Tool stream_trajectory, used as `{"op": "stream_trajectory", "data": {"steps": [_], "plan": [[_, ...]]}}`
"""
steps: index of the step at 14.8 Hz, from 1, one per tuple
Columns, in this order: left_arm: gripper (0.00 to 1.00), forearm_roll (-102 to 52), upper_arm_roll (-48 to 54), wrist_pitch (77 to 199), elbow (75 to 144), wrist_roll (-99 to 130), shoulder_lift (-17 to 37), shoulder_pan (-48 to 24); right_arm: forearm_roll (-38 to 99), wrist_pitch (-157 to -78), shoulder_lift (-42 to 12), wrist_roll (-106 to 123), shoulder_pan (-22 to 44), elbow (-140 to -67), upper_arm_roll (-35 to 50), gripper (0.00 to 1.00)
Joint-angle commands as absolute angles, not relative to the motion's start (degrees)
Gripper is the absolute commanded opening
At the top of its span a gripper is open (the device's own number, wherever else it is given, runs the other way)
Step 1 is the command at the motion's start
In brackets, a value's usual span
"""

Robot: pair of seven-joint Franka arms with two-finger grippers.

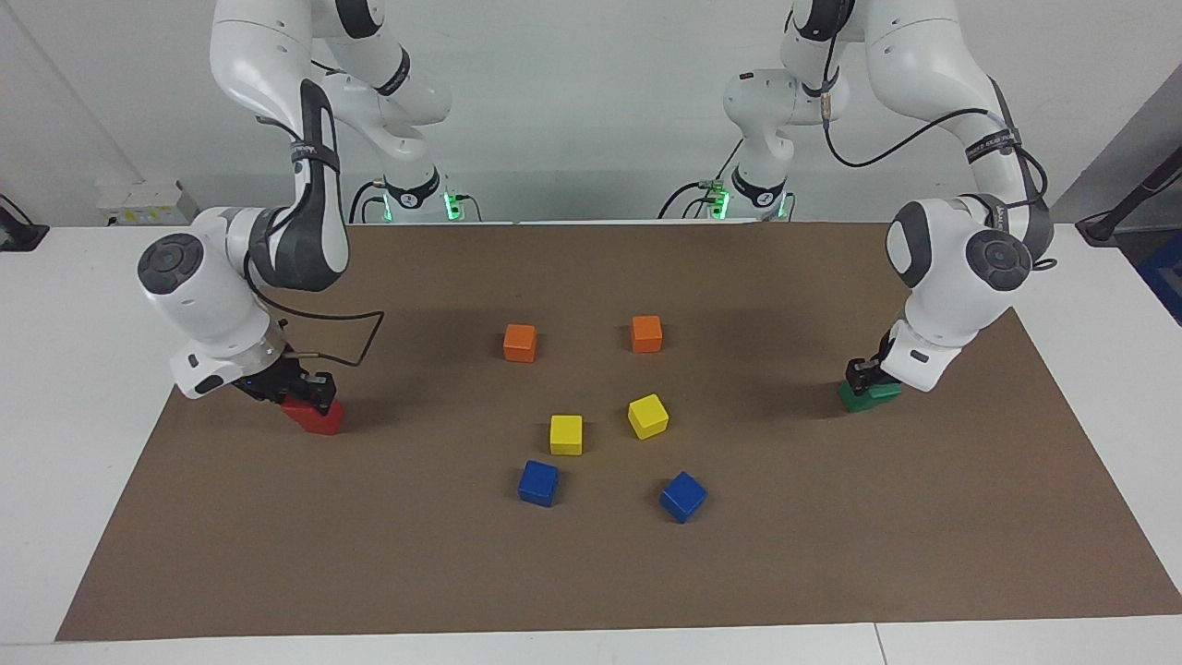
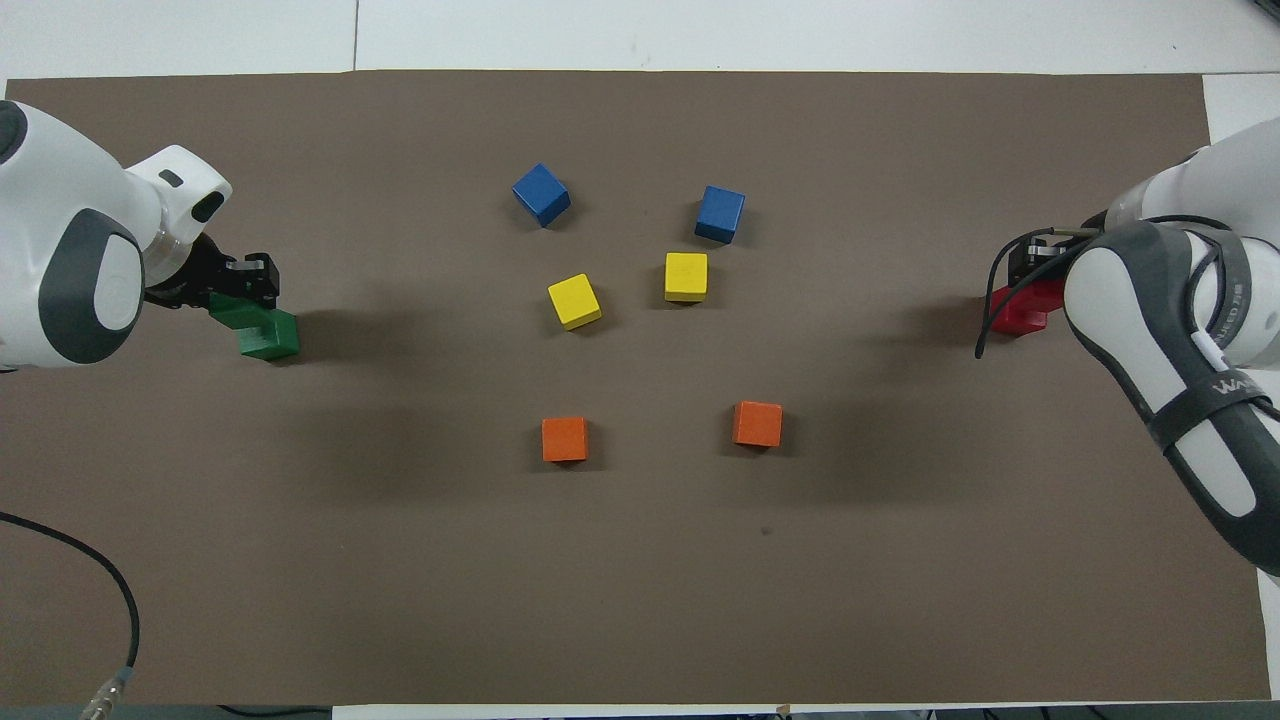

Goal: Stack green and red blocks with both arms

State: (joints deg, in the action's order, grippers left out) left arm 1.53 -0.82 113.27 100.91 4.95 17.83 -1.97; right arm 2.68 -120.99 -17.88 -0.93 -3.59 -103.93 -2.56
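Two small orange plain cubes lie nearest the robots on the brown paper mat, side by side and well apart. At the left arm's end of the mat, the left gripper clasps a dark green cube in the air above, and slightly askew from, a second dark green cube resting on the mat. At the right arm's end, the right gripper is low over a bright red cube on the mat. A second red cube appears to sit between its fingers on top of the first, but the two reds merge, and whether the fingers are clenched cannot be told. Farther out in the middle lie two yellow cubes, and farthest of all two blue cubes.
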Motion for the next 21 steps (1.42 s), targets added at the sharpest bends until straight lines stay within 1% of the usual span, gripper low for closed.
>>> {"op": "stream_trajectory", "data": {"steps": [1, 4, 21], "plan": [[0.00, 0.09, -0.35, 114.60, 104.84, 3.16, 15.12, -0.79, 3.43, -123.31, -16.26, -1.85, -4.39, -106.96, -2.02, 0.00], [0.00, -1.40, -0.35, 116.80, 107.14, 3.25, 14.50, -0.44, 3.43, -123.31, -16.17, -1.93, -4.39, -107.22, -2.02, 0.00], [0.00, -1.58, -0.26, 116.63, 107.23, 0.35, 14.59, 0.88, 3.25, -124.10, -15.64, -4.75, -5.71, -108.98, -2.11, 0.00]]}}
